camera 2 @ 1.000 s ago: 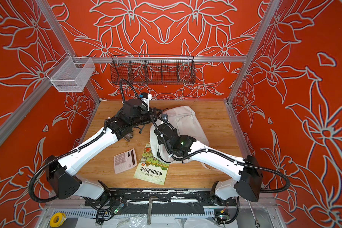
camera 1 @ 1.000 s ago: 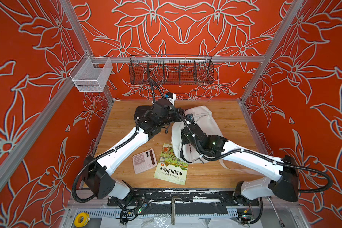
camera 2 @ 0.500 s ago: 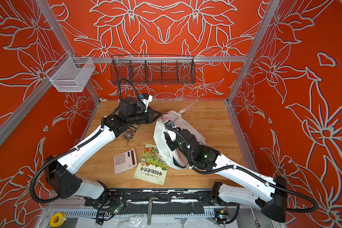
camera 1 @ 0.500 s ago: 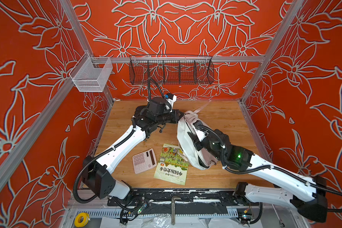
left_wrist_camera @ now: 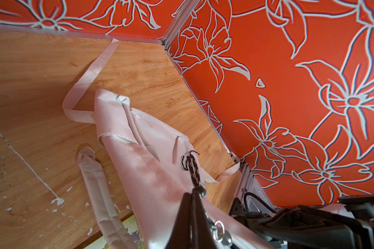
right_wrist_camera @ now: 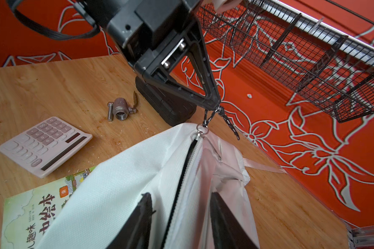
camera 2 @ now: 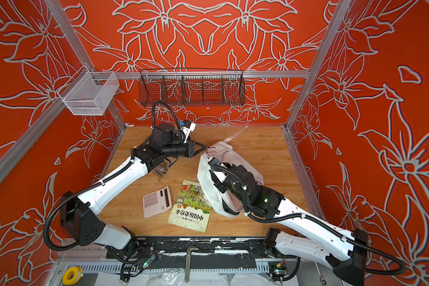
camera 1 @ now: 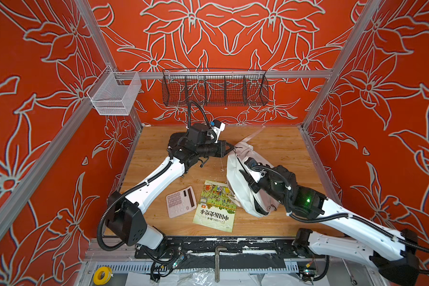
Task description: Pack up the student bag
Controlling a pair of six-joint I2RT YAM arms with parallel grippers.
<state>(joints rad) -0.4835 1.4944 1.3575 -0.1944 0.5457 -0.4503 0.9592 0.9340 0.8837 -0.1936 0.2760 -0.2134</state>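
Note:
The student bag, white fabric, stands on edge right of the table's middle, between both grippers. My left gripper is shut on the black cord zipper pull at the bag's far top corner, and the cord is taut. The pull's ring sits at the end of the zipper, which shows a dark slit below it. My right gripper is open over the bag's upper edge, one finger on each side of the zipper. A white strap trails toward the back wall.
A green book and a pink calculator lie at the front middle, the book's corner under the bag. A metal valve and a black case sit under my left arm. A black wire basket and a white mesh basket hang on the walls.
The bag went from lying flat to standing on edge, pulled taut. My right arm drew back toward the front right. My left gripper hardly moved.

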